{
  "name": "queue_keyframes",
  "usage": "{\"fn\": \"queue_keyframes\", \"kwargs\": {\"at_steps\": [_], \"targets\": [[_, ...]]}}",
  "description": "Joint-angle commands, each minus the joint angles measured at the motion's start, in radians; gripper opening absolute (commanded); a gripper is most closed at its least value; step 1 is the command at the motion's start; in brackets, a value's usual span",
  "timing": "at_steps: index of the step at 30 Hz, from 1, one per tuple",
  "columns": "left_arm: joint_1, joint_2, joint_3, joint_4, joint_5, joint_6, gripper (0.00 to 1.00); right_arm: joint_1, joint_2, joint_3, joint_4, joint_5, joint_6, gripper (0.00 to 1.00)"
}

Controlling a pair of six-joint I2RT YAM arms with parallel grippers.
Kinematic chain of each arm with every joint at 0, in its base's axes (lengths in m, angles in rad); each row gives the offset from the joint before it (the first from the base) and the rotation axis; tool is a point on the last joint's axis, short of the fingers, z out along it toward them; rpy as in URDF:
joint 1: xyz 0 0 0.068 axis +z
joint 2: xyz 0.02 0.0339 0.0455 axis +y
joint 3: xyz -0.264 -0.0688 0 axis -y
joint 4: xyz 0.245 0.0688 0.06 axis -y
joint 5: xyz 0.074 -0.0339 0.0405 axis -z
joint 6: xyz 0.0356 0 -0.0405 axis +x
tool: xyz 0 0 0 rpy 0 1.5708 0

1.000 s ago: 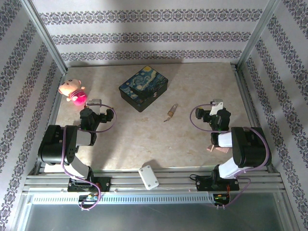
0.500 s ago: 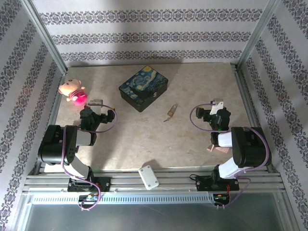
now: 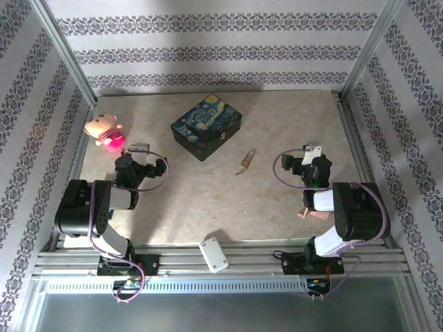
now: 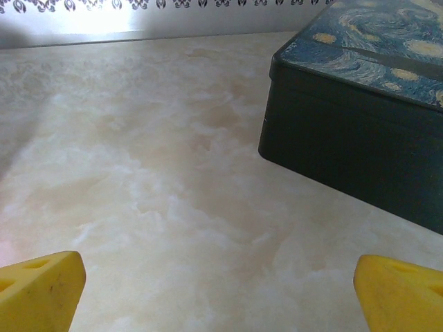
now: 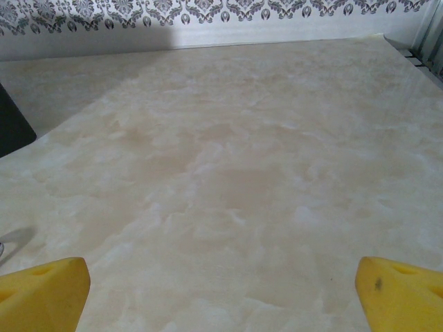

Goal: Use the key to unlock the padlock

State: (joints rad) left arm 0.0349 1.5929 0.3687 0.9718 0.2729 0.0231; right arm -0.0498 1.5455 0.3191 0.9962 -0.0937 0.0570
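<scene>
The tiny brass padlock lies on the marble table between the tin and my right arm; I cannot tell the key apart from it at this size. My left gripper hovers low near the left side, open, with its yellow fingertips wide apart over bare marble and nothing between them. My right gripper is to the right of the padlock and also open, its yellow fingertips spread over bare table. A sliver of something silvery shows at the left edge of the right wrist view.
A dark blue painted tin stands at the back centre and looms at right in the left wrist view. A pink plush toy lies at the far left. A white block rests on the front rail.
My left gripper has barely moved. The right arm and the padlock have not moved.
</scene>
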Motion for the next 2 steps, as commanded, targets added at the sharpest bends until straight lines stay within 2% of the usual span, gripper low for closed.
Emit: {"fn": "queue_keyframes", "kwargs": {"at_steps": [1, 2], "targets": [[0.011, 0.000, -0.007, 0.026, -0.029, -0.002, 0.99, 0.010, -0.008, 0.018, 0.018, 0.015, 0.017, 0.98], [0.011, -0.001, -0.006, 0.024, -0.045, -0.007, 0.99, 0.010, -0.008, 0.018, 0.015, 0.017, 0.015, 0.98]]}}
